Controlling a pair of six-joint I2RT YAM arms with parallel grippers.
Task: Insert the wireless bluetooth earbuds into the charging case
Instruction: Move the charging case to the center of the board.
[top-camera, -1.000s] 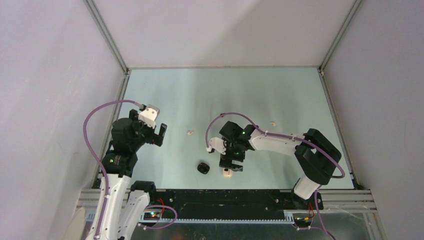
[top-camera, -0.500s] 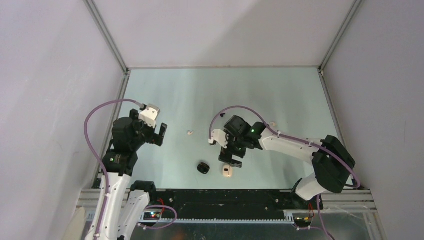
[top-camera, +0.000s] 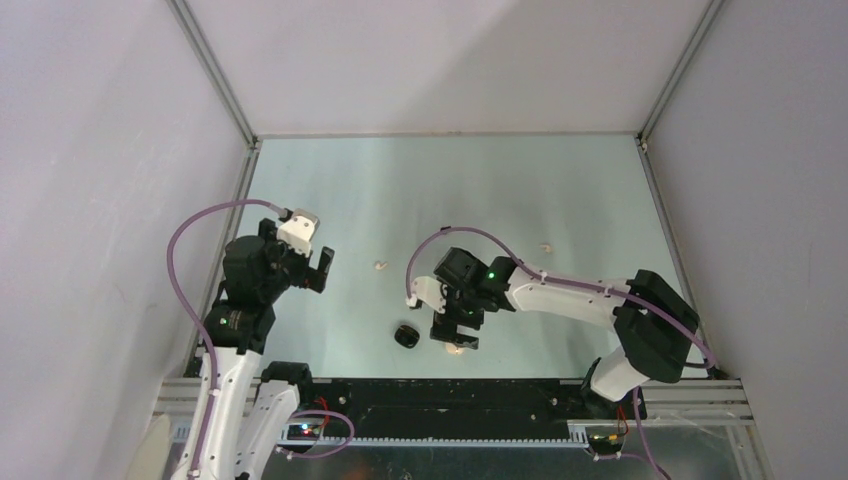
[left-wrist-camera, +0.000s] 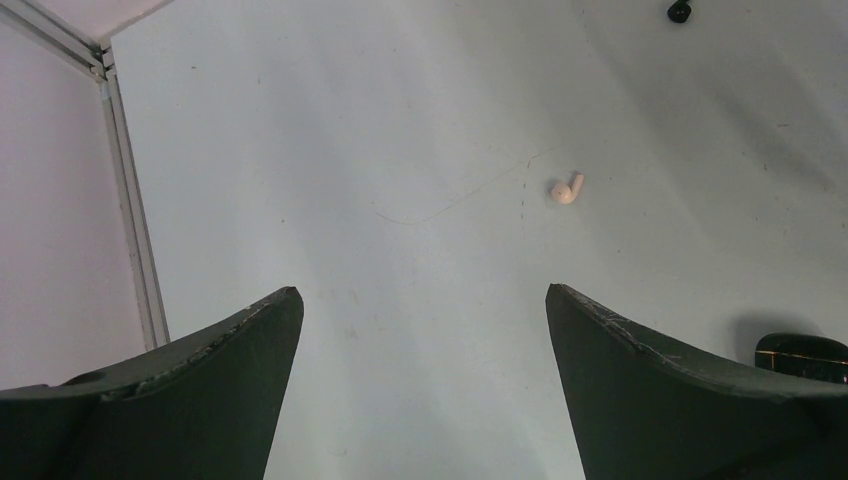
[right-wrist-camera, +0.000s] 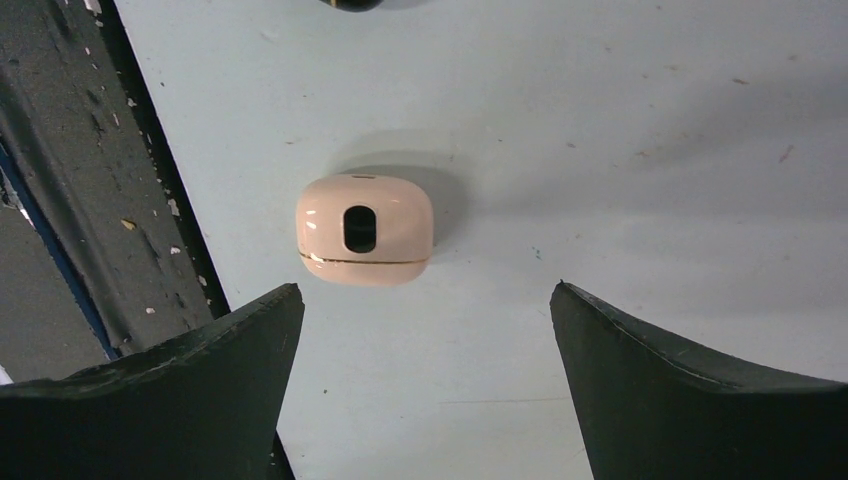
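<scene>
Your right gripper (right-wrist-camera: 425, 288) hung wide apart over the closed cream case (right-wrist-camera: 364, 229) by the near edge, so centring first seemed wise (left gripper (left-wrist-camera: 423, 290) apart too, facing a cream earbud (left-wrist-camera: 566, 188)).

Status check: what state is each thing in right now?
cream charging case: lid shut, lying free on table
black charging case: on table, lid unclear
cream earbud: loose on table, not in a case
left gripper: open, empty
right gripper: open, above the cream charging case
</scene>
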